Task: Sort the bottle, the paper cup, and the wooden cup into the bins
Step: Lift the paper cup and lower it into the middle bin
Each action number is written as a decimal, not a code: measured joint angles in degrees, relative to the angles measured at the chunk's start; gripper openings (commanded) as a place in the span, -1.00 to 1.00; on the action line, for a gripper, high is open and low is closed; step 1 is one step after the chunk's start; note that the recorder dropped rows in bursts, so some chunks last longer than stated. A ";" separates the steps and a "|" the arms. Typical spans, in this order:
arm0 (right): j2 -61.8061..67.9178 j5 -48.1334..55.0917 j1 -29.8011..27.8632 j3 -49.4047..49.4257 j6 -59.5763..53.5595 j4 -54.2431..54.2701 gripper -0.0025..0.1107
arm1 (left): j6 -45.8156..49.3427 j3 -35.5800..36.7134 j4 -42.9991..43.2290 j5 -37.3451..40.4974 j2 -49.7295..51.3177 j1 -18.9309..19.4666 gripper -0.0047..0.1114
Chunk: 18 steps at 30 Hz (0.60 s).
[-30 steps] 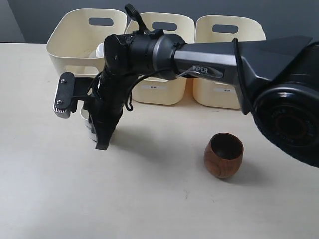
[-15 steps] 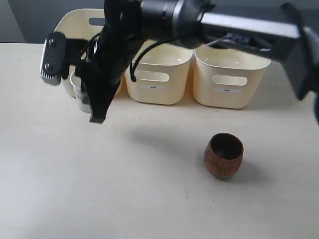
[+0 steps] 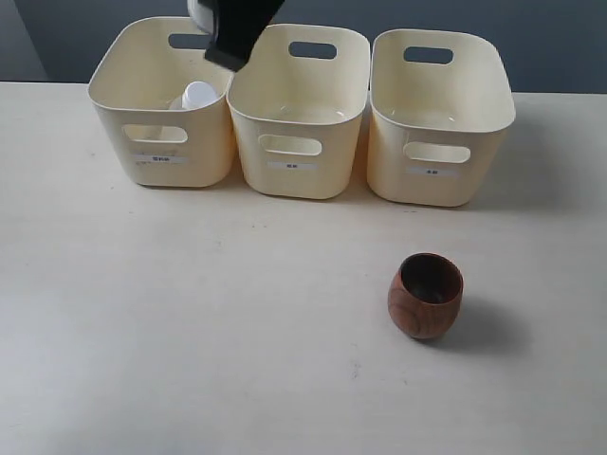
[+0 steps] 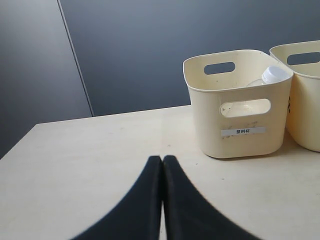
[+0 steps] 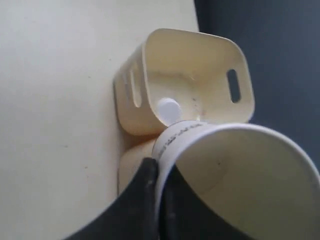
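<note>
My right gripper [image 5: 159, 172] is shut on the wall of the white paper cup [image 5: 240, 170], one finger inside the rim, one outside. In the exterior view only its dark tip [image 3: 235, 38] shows at the top edge, above the left and middle bins. The bottle [image 3: 196, 96] lies in the left bin [image 3: 156, 142], its white cap [image 5: 168, 108] showing below the held cup. The wooden cup [image 3: 425, 295] stands upright on the table, front right. My left gripper [image 4: 162, 161] is shut on nothing, low over the table, apart from the left bin [image 4: 240, 142].
The middle bin [image 3: 296, 142] and right bin [image 3: 438, 142] stand in a row with the left one at the back of the cream table [image 3: 190, 332]. A dark wall rises behind the bins.
My right arm has lifted the paper cup off the table in front of the left bin and risen up and back, nearly out of the exterior view. The wooden cup has not moved.
</note>
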 measured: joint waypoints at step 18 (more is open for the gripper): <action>3.96 -19.73 -17.59 10.00 8.13 4.06 -0.97 | 0.00 0.00 0.00 0.00 0.00 0.00 -0.92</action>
